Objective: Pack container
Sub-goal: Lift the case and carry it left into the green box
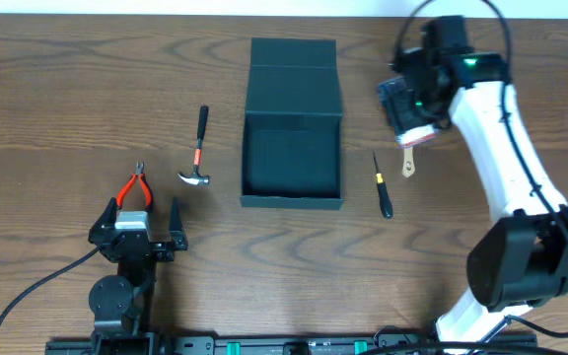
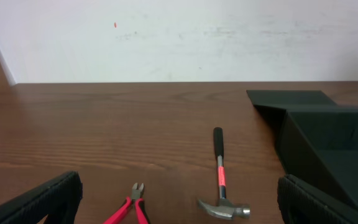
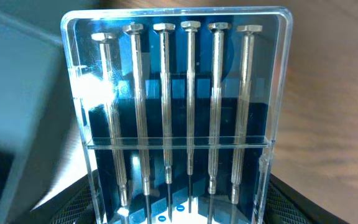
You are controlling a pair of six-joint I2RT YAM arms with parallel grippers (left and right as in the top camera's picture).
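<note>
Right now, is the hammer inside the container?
No, the hammer lies left of the container, outside it.

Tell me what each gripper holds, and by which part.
Right gripper holds the clear screwdriver case by its near end, at the driver tips. Left gripper is open, empty.

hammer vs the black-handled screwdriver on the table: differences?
Side: the hammer lies left of the container, the screwdriver right of it.
Size: the hammer is longer and bulkier; the screwdriver is slim.
Look: the hammer has a red neck and steel head; the screwdriver a thin dark shaft.
Shared: both have black grips and lie flat on the table, outside the container.
</note>
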